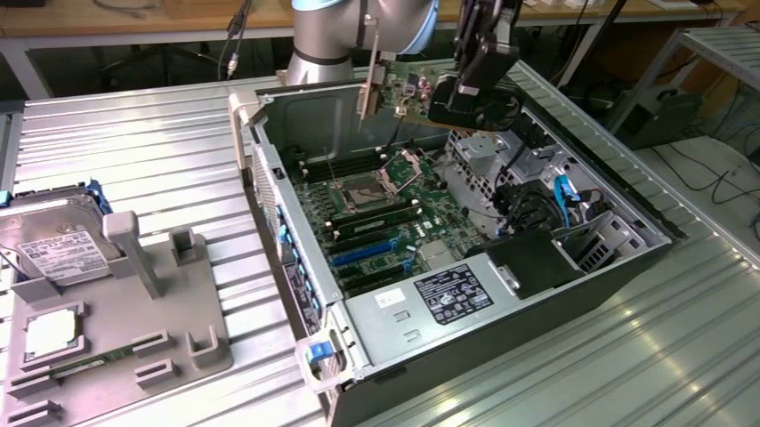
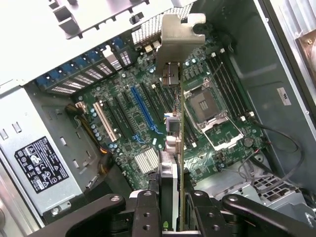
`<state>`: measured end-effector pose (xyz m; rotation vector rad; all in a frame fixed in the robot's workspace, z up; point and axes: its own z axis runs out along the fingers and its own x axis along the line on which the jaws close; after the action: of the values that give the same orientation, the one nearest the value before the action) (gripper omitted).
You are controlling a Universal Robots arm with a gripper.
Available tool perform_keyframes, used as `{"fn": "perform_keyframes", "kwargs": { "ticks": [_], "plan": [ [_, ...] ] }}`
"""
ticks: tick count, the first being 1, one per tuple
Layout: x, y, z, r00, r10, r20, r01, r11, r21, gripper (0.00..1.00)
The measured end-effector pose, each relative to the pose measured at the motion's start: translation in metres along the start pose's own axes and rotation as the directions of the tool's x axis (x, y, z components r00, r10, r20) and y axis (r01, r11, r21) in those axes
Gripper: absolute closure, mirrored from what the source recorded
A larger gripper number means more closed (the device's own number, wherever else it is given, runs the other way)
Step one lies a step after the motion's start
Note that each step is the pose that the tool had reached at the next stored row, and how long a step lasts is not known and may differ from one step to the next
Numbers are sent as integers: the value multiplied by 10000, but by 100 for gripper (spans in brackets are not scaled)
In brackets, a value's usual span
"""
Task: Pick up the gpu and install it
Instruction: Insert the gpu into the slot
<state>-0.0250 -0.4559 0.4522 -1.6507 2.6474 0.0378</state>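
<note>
The gpu (image 1: 405, 87) hangs upright above the far end of the open computer case (image 1: 618, 222), its silver bracket (image 1: 369, 78) pointing down toward the case's rear wall. My gripper (image 1: 444, 98) is shut on the card's end opposite the bracket. The wrist view looks along the gpu (image 2: 180, 143) edge-on, with its bracket (image 2: 176, 34) farthest from the camera and my gripper (image 2: 173, 217) clamped on either side of it. Below the card lies the motherboard (image 2: 148, 128), and the card hovers between the long blue slot (image 2: 143, 111) and the processor socket (image 2: 210, 106), well above the board.
A grey fixture (image 1: 155, 294) at the exterior view's left carries a silver hard drive (image 1: 53, 245), a processor chip (image 1: 50, 334) and a green memory stick (image 1: 89, 360). Inside the case sit a power supply (image 1: 457, 294), drive cages and blue cables (image 1: 558, 196). The case walls rise around the motherboard (image 1: 380, 213).
</note>
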Motion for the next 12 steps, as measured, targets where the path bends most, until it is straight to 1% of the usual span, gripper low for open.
{"fn": "perform_keyframes", "kwargs": {
  "ticks": [6, 12],
  "plan": [
    [0, 0, 0, 9979, -648, -6, 648, 9979, -21, 72],
    [0, 0, 0, 9923, -1236, -9, 1235, 9923, -39, 72]
  ]
}}
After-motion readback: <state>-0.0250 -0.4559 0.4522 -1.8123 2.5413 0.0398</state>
